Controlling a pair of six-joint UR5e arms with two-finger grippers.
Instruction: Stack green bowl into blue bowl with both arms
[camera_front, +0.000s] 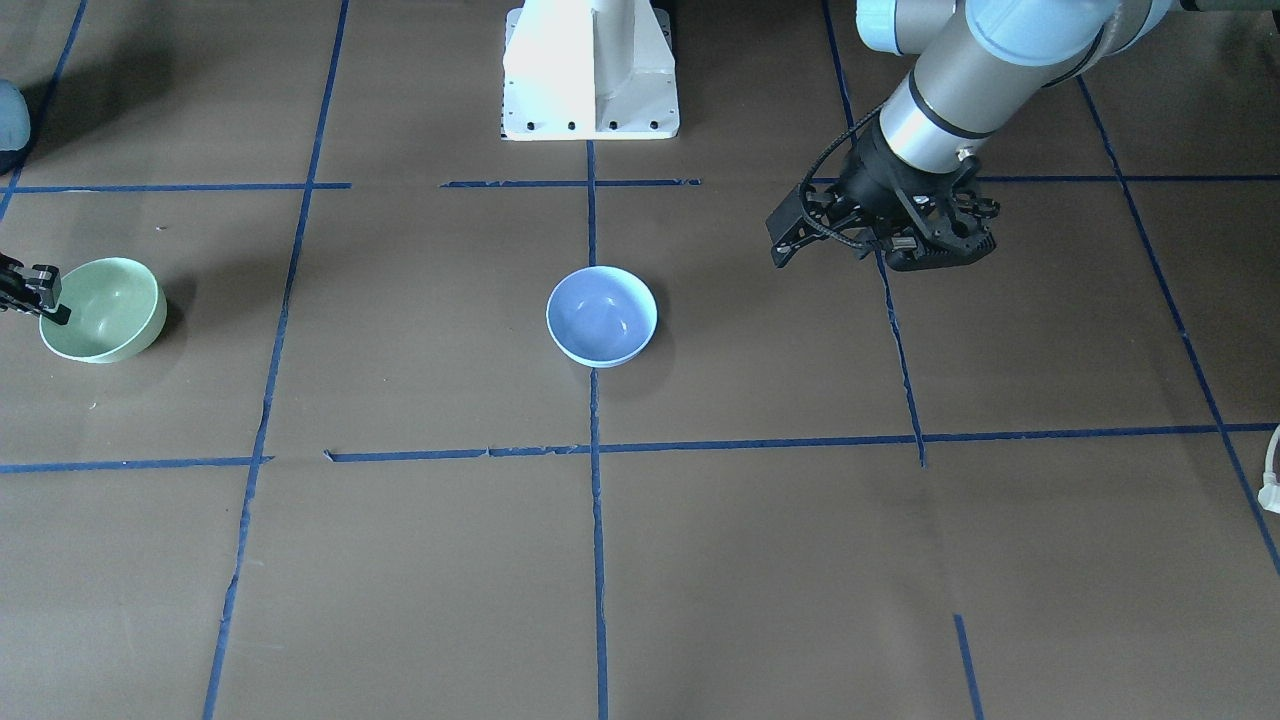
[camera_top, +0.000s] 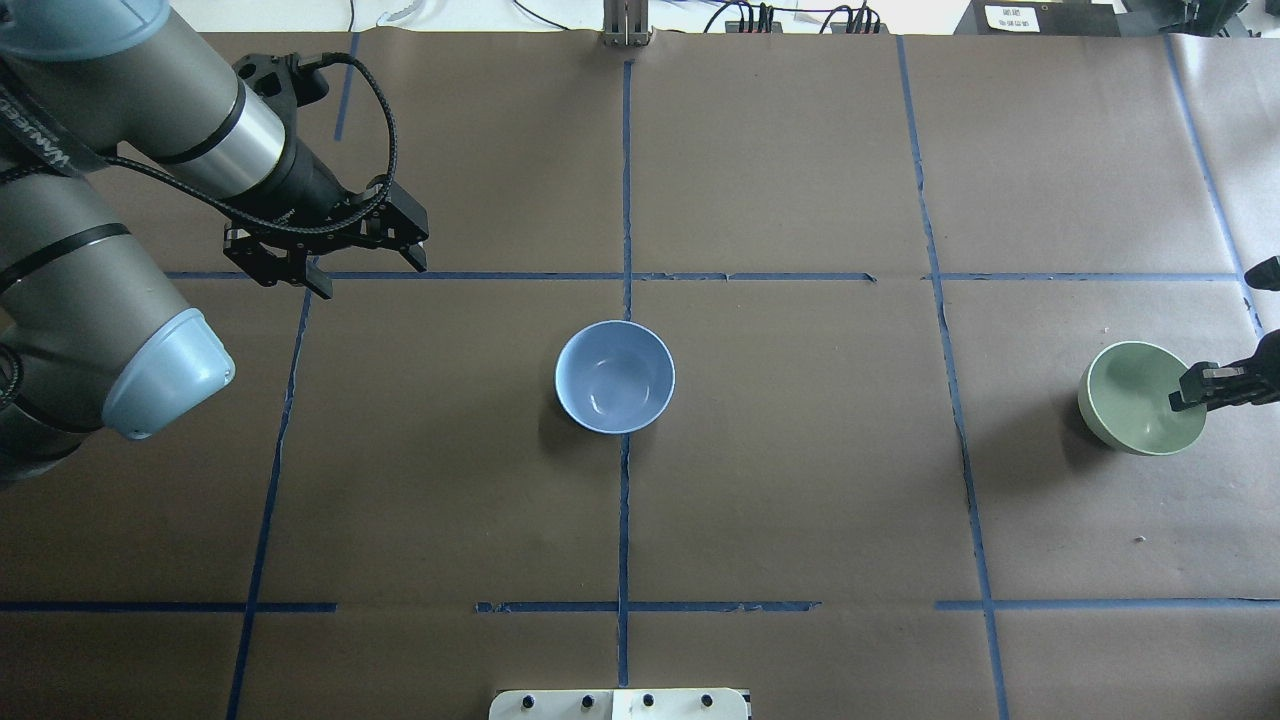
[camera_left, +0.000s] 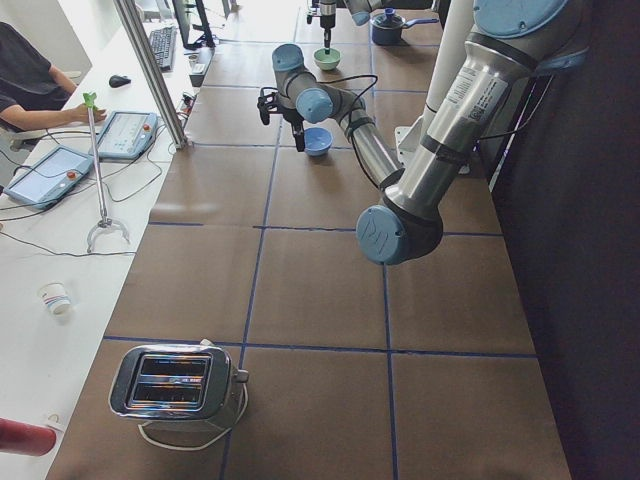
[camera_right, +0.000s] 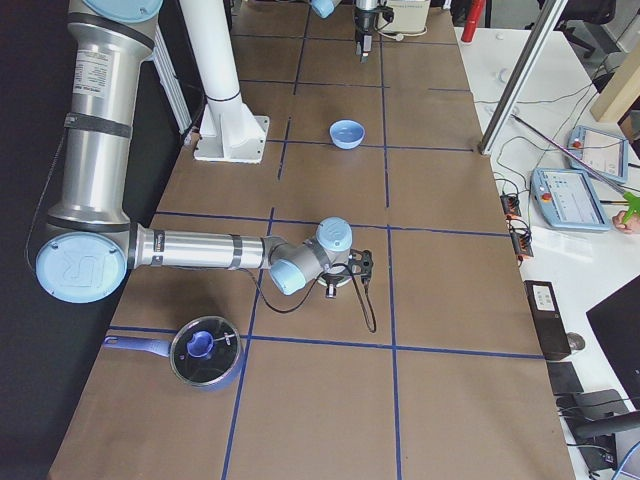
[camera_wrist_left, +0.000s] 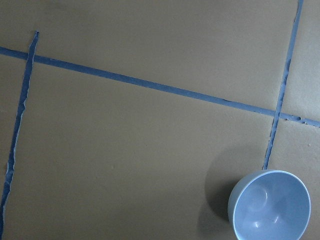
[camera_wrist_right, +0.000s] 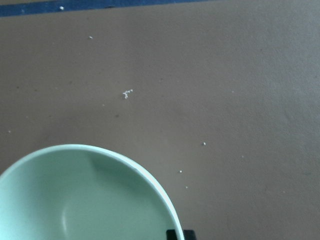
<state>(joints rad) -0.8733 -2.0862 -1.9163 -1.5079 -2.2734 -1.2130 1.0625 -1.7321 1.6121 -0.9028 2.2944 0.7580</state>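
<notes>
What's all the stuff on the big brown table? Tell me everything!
table: one, brown, under everything
green bowl: one, mint green, robot's right side
blue bowl: one, pale blue, table's middle
toaster: one, silver, table's left end
pot: one, blue handle, lidded, table's right end
pedestal: one, white, robot's table edge
left gripper: one, black, open, above the table, apart from the blue bowl
right gripper: one, black, at the green bowl's rim

One camera looks down over my shoulders, another faces me across the desk (camera_top: 800, 450); both share the blue bowl (camera_front: 601, 315) at its middle. Side cameras watch from either end; my wrist cameras look closely down.
</notes>
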